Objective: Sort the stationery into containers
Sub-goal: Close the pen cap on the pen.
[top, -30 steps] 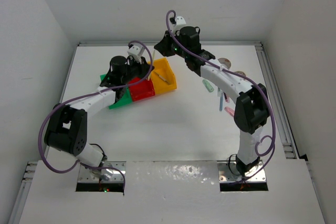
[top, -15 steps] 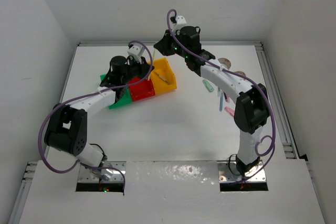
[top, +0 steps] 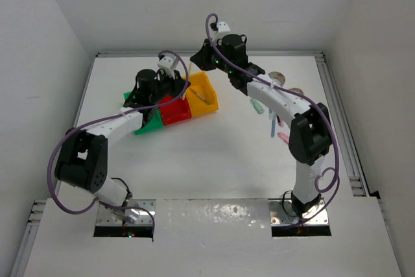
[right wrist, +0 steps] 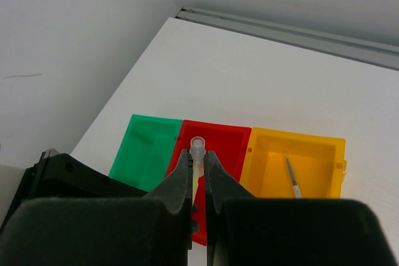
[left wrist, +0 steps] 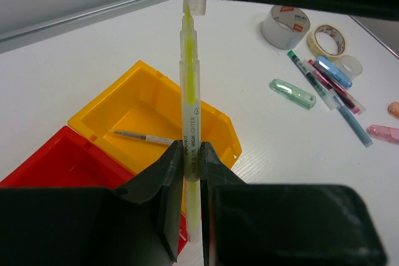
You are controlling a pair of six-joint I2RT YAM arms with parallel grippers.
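Observation:
A yellow highlighter (left wrist: 190, 85) is held at both ends above the containers. My left gripper (left wrist: 192, 151) is shut on its barrel, and my right gripper (right wrist: 197, 157) is shut just below its clear cap (right wrist: 197, 144). Below it the green bin (right wrist: 148, 149), red bin (right wrist: 229, 140) and yellow bin (right wrist: 315, 154) stand joined in a row. A thin pen (left wrist: 141, 136) lies in the yellow bin. In the top view the left gripper (top: 174, 86) and the right gripper (top: 196, 64) are apart, with the highlighter between them.
Loose stationery lies to the right on the table: a grey-white tape roll (left wrist: 285, 25), a tan tape roll (left wrist: 328, 40), several pens (left wrist: 325, 83), a pale-green stick (left wrist: 293, 93) and a pink stick (left wrist: 385, 133). The back wall is close behind the bins.

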